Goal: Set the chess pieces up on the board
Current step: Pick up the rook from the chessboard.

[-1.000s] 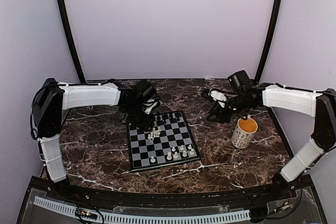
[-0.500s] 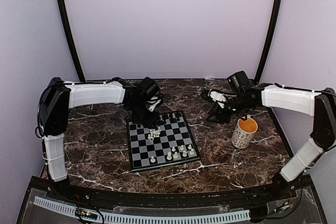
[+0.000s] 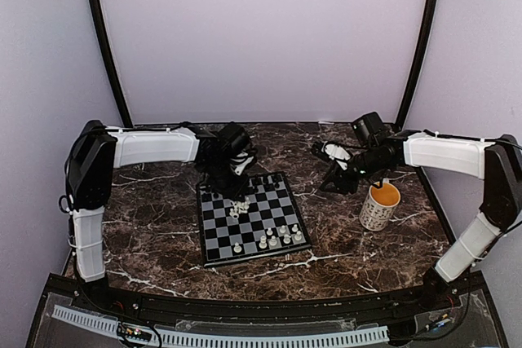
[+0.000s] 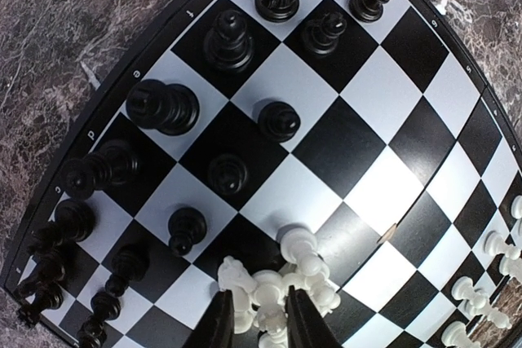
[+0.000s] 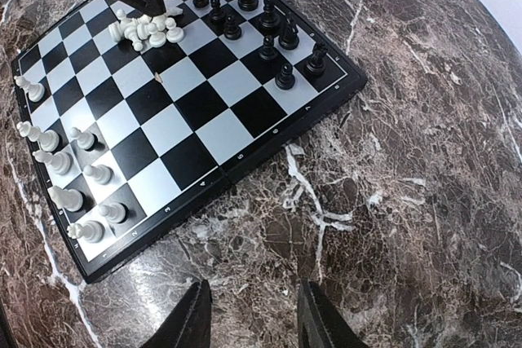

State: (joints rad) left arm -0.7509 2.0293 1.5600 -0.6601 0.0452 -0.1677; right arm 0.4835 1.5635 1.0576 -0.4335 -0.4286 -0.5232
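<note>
One board [image 3: 217,234], one mug [image 3: 380,206] — left gripper [image 4: 259,307] over one white heap [image 4: 303,265].

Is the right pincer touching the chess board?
Apart. In the right wrist view the right pincer is over bare table, with marble showing between its fingertips and the board.
</note>
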